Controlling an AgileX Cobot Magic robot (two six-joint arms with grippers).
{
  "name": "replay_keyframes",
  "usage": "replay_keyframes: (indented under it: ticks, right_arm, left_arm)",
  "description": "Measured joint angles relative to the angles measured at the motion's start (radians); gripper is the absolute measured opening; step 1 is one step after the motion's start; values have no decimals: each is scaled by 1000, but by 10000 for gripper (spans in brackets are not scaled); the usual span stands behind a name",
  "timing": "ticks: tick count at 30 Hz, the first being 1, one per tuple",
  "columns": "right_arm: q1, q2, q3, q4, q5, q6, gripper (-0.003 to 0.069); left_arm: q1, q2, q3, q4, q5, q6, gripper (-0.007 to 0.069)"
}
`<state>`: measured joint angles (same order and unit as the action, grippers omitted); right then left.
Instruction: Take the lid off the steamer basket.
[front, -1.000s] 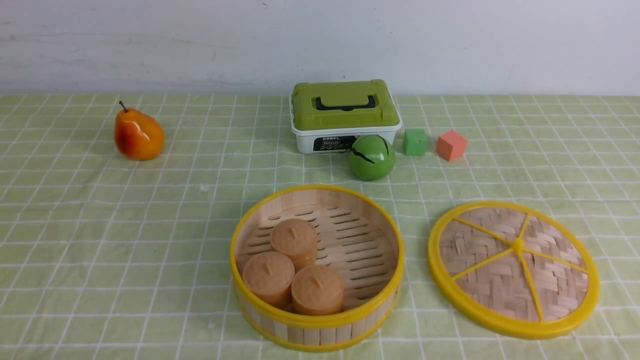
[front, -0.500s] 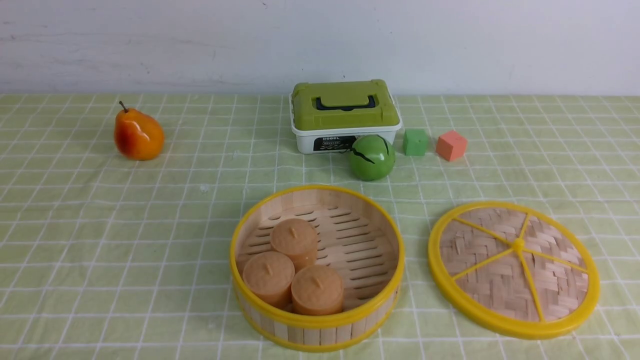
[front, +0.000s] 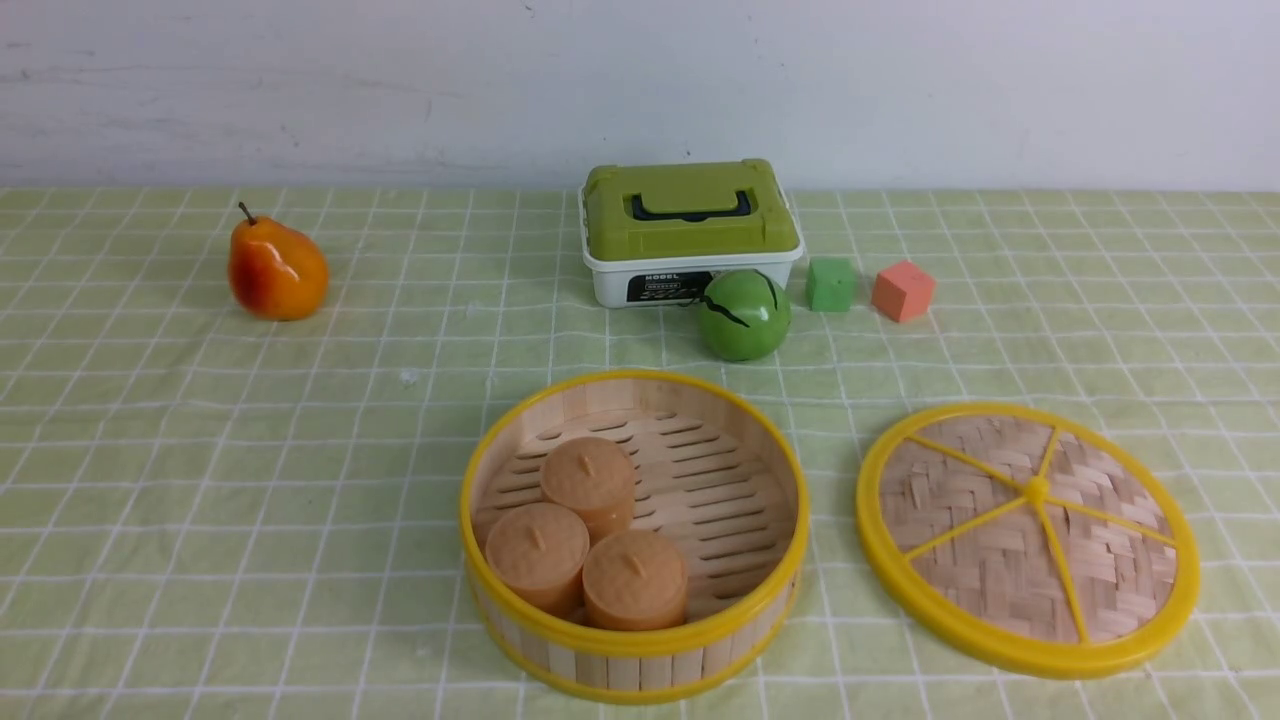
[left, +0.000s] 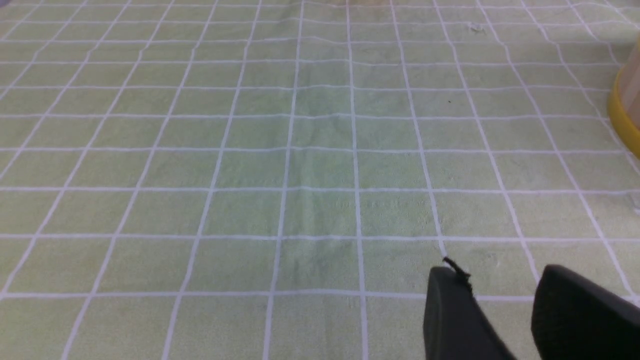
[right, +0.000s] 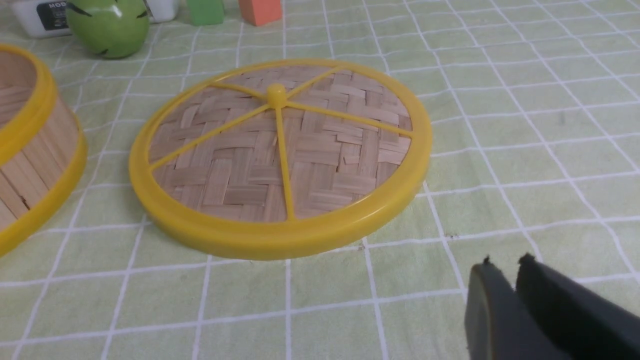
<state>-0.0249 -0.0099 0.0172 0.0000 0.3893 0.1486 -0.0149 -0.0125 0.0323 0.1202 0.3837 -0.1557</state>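
While the lid lies flat, the right end effector, nearly closed and empty, hovers near its rim

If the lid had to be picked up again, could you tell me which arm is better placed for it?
The right. Its wrist view shows the lid lying flat on the cloth just ahead of the right gripper. The left gripper faces bare cloth, with only an edge of the steamer basket in sight.
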Motion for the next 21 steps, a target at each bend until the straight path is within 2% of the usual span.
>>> replay_keyframes:
  ticks: [21]
  right_arm:
    - [0,0,0,0,0,1,70]
  left_arm:
    - [0,0,0,0,0,0,239]
